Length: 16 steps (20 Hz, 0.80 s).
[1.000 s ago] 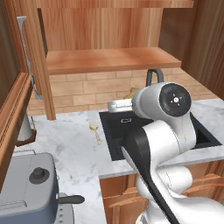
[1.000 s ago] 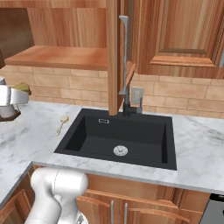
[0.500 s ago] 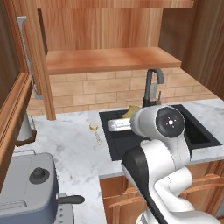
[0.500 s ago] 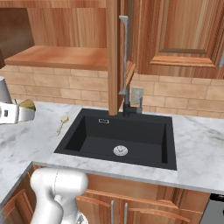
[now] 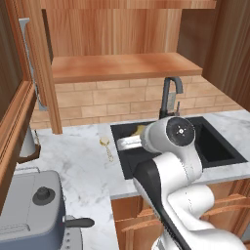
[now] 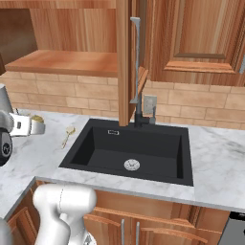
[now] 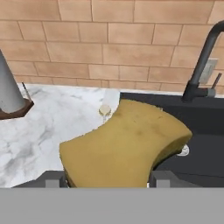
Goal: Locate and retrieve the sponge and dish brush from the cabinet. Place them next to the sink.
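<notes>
Jaws clamped on the sponge [image 7: 124, 146], arm folded low, hand level above the sink's [image 5: 222, 146] left edge, facing the brick wall [image 7: 109, 39].

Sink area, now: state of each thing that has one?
gripper: shut on the sponge
sponge: held, squeezed between the fingers, off the counter
dish brush: lying on the marble left of the sink
sink: nothing in the basin, no water running
cabinet: door open, shelf bare
</notes>
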Tool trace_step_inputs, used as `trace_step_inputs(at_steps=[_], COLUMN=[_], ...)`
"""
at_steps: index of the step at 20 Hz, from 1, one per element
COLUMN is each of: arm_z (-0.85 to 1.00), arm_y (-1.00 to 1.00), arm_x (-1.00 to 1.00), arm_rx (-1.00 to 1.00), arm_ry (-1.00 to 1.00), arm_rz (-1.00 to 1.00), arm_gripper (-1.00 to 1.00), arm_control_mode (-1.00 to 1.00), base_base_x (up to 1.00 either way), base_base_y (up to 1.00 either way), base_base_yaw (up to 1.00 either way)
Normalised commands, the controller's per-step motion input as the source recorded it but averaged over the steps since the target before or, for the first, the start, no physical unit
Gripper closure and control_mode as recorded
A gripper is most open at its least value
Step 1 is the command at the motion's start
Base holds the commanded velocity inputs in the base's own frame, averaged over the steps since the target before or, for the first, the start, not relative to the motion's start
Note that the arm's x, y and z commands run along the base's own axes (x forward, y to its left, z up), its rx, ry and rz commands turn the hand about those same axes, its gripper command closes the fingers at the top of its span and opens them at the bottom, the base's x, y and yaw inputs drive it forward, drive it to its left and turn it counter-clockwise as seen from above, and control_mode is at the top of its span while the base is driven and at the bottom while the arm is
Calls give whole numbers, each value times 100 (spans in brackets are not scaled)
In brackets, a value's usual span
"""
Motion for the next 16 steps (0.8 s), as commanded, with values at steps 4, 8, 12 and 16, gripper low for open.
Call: trace_step_inputs(at_steps=[4, 8, 12, 16], arm_z=[-35, -41, -42, -41], arm_y=[15, 13, 12, 7], arm_x=[28, 31, 29, 27], arm_rx=[0, 0, 0, -1], arm_ry=[10, 5, 1, 0], arm_rz=[4, 5, 6, 6], arm_gripper=[100, 100, 100, 100], arm_control_mode=[-100, -100, -100, -100], base_base_x=[0, 0, 0, 0], base_base_y=[0, 0, 0, 0], base_base_yaw=[0, 0, 0, 0])
